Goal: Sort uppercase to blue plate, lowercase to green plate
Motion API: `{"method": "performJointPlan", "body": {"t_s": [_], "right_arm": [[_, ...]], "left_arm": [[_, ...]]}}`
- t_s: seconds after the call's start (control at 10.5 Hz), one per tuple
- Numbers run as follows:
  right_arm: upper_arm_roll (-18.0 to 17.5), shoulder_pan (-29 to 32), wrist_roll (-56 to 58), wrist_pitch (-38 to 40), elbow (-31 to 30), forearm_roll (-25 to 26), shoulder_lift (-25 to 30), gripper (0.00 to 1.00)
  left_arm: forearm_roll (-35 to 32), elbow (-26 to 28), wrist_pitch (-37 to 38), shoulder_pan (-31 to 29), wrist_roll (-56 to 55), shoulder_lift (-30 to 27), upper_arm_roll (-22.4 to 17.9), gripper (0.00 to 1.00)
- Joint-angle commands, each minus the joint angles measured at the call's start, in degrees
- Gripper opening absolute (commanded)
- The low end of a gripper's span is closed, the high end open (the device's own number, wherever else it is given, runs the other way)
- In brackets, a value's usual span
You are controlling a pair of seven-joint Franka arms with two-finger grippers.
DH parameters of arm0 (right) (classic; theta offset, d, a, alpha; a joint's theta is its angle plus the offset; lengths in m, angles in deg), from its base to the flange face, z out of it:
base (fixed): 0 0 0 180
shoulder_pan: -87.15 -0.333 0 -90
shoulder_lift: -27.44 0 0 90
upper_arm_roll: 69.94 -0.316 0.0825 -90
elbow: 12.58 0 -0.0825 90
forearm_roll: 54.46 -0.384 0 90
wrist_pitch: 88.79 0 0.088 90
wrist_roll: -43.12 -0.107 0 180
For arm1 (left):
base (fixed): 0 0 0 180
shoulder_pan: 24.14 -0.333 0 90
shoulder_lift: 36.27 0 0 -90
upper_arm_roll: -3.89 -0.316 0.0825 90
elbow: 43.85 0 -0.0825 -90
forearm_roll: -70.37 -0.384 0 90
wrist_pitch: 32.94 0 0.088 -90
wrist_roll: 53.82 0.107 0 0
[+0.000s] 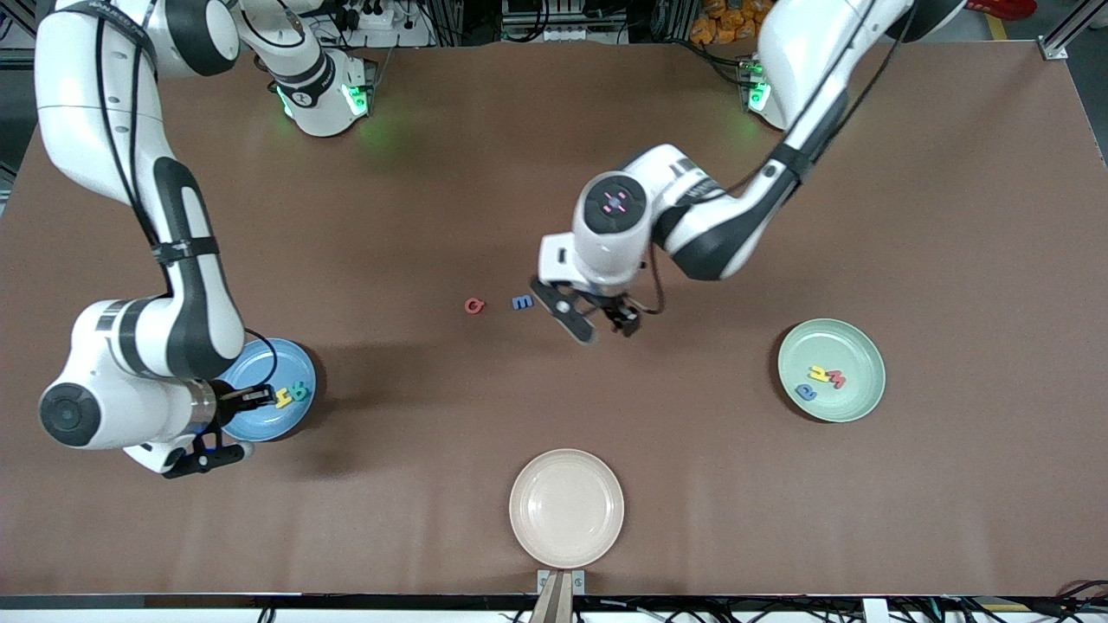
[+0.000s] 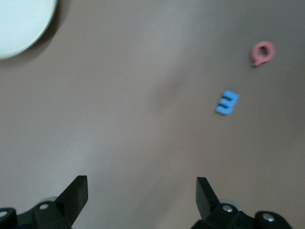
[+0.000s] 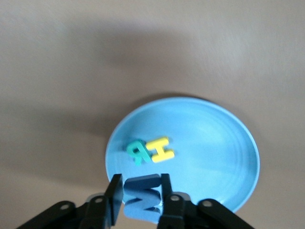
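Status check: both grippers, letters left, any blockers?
Right gripper over blue plate, blue M between fingers. Left gripper open above table beside blue m. Red Q unsorted. Nothing obstructing.

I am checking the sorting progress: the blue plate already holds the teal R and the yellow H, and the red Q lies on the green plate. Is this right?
Not quite. The front view shows the red Q on the bare table beside the blue m, not on the green plate. The blue plate does hold the teal R and yellow H.
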Motion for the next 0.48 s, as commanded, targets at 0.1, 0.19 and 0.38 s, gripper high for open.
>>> {"method": "performJointPlan", "body": {"t_s": [0.1,0.19,0.38], "right_arm": [[-0.99,1.64,0.37,0.6,-1.18,-2.23,0.41,1.0],[-0.99,1.47,0.36,-1.23,-1.18,-2.58,0.24,1.0],[-0.99,0.77,0.36,-6.85,-1.18,-2.59,-0.81,1.0]], "left_arm": [[-0.01,-0.9,-5.69,1.91,13.7,4.16,-0.38,1.0],[-0.09,-0.9,-5.78,3.06,14.05,4.95,-0.38,1.0],[-0.09,-0.99,-6.39,4.82,14.67,5.92,-0.38,1.0]]}}
